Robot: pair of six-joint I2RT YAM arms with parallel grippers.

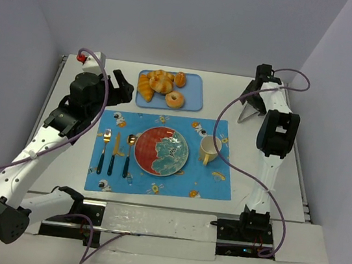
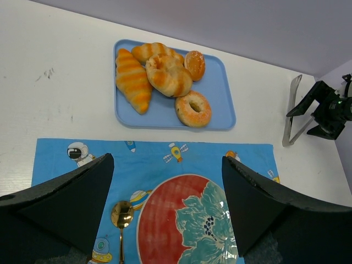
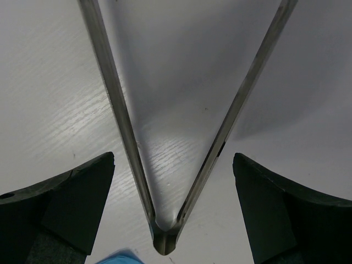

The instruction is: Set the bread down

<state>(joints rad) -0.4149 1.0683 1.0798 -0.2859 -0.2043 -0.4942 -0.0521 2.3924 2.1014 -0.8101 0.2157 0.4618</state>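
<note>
Occlusion in the left wrist view: the two dark fingers (image 2: 60,209) of the left gripper (image 2: 167,159) cover both near corners, hiding part of the red-and-teal plate (image 2: 181,220). On the blue tray (image 2: 220,82) the pastries overlap, so the croissant (image 2: 132,80) and the buns (image 2: 168,74) partly screen one another. The bread (image 2: 193,108), a ring with a centre hole, lies unobstructed in the tray's corner nearest the plate, against one bun. The left gripper hangs to the left of the tray, spread wide and empty.

In the right wrist view the metal tongs (image 3: 165,236) run out of frame at the top, and a blue scrap at the bottom edge cannot be identified. The right gripper (image 3: 173,165), well right of the tray, is spread wide; the tongs' hinge lies between its fingers without visible contact.
</note>
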